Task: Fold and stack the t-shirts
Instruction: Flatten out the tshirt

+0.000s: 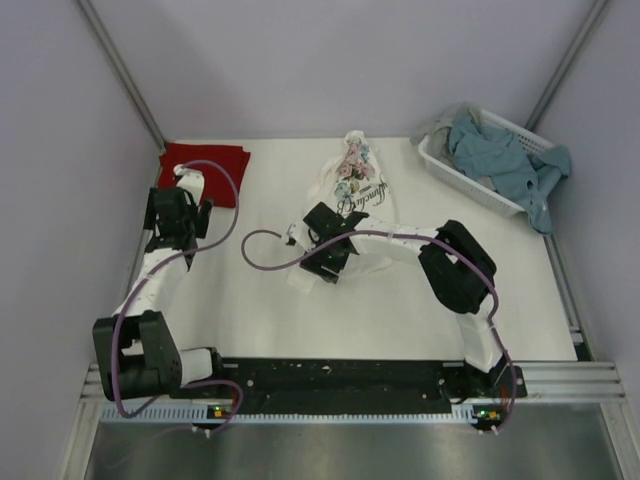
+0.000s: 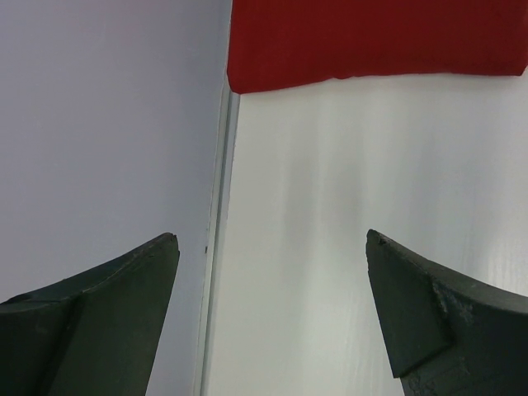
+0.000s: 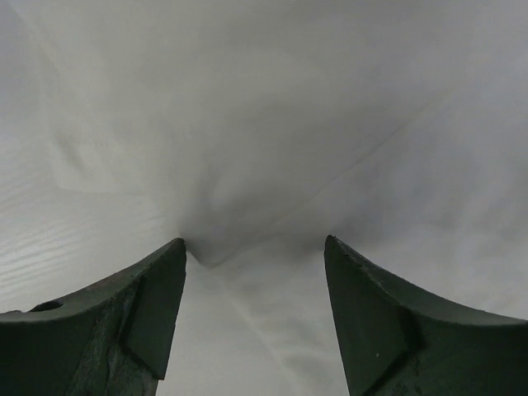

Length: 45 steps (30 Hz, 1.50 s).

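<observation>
One right tool (image 3: 256, 247) low over t-shirt (image 3: 264, 107)

Script lettering (image 1: 366, 196) on white t-shirt (image 1: 352, 160), too small to read.

Top view: light even and diffuse, moderately bright, no hard shadows, only faint soft shade under both arms on the white table (image 1: 400, 320). Image soft, detail low; print on the white t-shirt (image 1: 352, 175) barely legible. Enclosure rails (image 1: 120, 70) splayed outward toward the corners, a wide-lens effect. Left wrist view: bright, pale vertical streaks of glare down the table; edge of the dark red t-shirt (image 2: 371, 41) fairly sharp; left gripper (image 2: 272, 243) close to the lens, its fingers (image 2: 115, 313) dark and slightly soft. Right wrist view: white cloth filled most of the frame, greyish, low contrast, hazy; soft shadow pooled in the fold between the fingers (image 3: 140, 313) of the right gripper (image 3: 256, 243).
</observation>
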Available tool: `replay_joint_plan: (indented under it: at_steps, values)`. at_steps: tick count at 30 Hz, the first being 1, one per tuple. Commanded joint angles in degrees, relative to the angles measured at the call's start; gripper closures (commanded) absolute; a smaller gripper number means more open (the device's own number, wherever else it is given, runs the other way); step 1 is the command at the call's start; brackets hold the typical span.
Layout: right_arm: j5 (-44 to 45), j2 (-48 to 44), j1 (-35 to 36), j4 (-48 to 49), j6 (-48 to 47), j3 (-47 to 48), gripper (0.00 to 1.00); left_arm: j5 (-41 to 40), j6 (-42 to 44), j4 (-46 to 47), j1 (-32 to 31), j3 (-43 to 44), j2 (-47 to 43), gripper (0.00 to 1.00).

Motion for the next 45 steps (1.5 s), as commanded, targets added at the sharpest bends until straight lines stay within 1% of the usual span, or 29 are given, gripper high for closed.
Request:
replay_joint_plan:
  at_steps: [1,3,5,6,10,12,13,16,18,19,20,22,24,26,28,29,31,33,35,36,39,42,45]
  values:
    - [3.0,1.3,0.0,-1.6,2.0,-2.7,0.44,1.2,0.7,-0.2,0.1,-0.1,-3.5,0.01]
    - [3.6,0.5,0.0,-1.4,3.0,-4.1,0.7,2.2,0.7,-1.0,0.2,-0.1,-3.9,0.01]
    - [6.1,-1.7,0.3,-1.4,4.5,-5.4,0.9,3.4,0.7,-2.1,0.2,0.3,-4.3,0.01]
    - [8.1,-4.7,0.7,-1.7,5.3,-6.5,1.0,4.1,0.7,-2.9,0.2,0.6,-4.6,0.01]
    - [8.7,-20.3,0.8,-1.7,9.5,-10.2,1.0,9.0,1.2,-7.2,0.2,1.6,-6.4,0.01]
    - [10.3,-28.3,0.6,-1.8,10.4,-11.1,1.0,14.7,3.4,-9.0,0.0,1.1,-8.0,0.04]
    - [10.7,-32.2,0.5,-2.2,10.5,-11.4,1.0,19.3,4.2,-9.6,-0.2,0.7,-8.5,0.07]
    - [7.8,-40.3,-4.5,-4.1,12.4,-11.0,1.0,29.2,6.8,-10.1,-2.5,-0.9,-11.2,0.14]
    - [5.2,-45.1,-9.1,-5.3,15.4,-11.2,1.0,32.3,9.2,-10.6,-6.1,-2.0,-12.1,0.16]
    - [5.1,-47.3,-10.9,-5.3,16.6,-11.9,1.0,32.6,9.8,-11.8,-8.5,-1.6,-11.5,0.17]
    - [2.6,-49.8,-12.8,-5.3,17.8,-12.8,1.0,31.5,10.1,-12.7,-11.0,-0.8,-10.5,0.17]
    - [2.0,-54.5,-15.7,-5.3,19.6,-14.4,1.0,28.6,12.4,-14.4,-17.0,-0.1,-8.8,0.16]
    - [2.4,-57.3,-18.2,-5.3,20.0,-16.1,1.0,28.3,14.6,-14.5,-22.6,-0.6,-7.3,0.14]
    - [3.7,-59.8,-21.2,-5.3,20.2,-17.8,1.0,28.5,15.7,-11.8,-27.4,-1.5,-5.6,0.11]
    - [3.5,-61.8,-26.3,-5.3,23.5,-19.4,1.0,28.0,17.2,-8.2,-32.5,-1.2,-2.8,0.09]
    - [3.2,-62.9,-27.7,-5.3,24.4,-20.0,1.0,27.1,17.6,-7.3,-33.7,-0.5,-0.7,0.09]
    - [1.9,-65.0,-32.4,-5.2,25.6,-20.9,1.0,25.1,17.3,-6.1,-37.3,2.9,4.4,0.09]
    - [-0.4,-65.5,-34.2,-5.0,25.4,-21.5,1.0,25.5,16.6,-6.1,-39.8,8.0,9.9,0.09]
    - [-2.1,-65.2,-34.3,-5.1,25.0,-21.8,1.0,29.5,17.5,-5.8,-40.1,12.6,16.8,0.09]
    - [-2.6,-65.0,-34.3,-5.1,24.9,-21.8,1.0,30.9,19.6,-5.4,-40.1,14.6,19.6,0.11]
    - [-2.5,-65.3,-34.6,-5.3,24.4,-21.2,1.0,29.7,25.1,-2.7,-40.1,21.3,27.3,0.14]
    - [-2.6,-65.7,-35.0,-5.4,23.9,-20.3,1.0,29.0,27.6,-1.1,-40.2,27.2,32.9,0.13]
    - [-2.6,-65.3,-35.5,-5.4,23.2,-19.8,1.0,30.9,29.2,-5.1,-41.0,33.8,37.8,0.12]
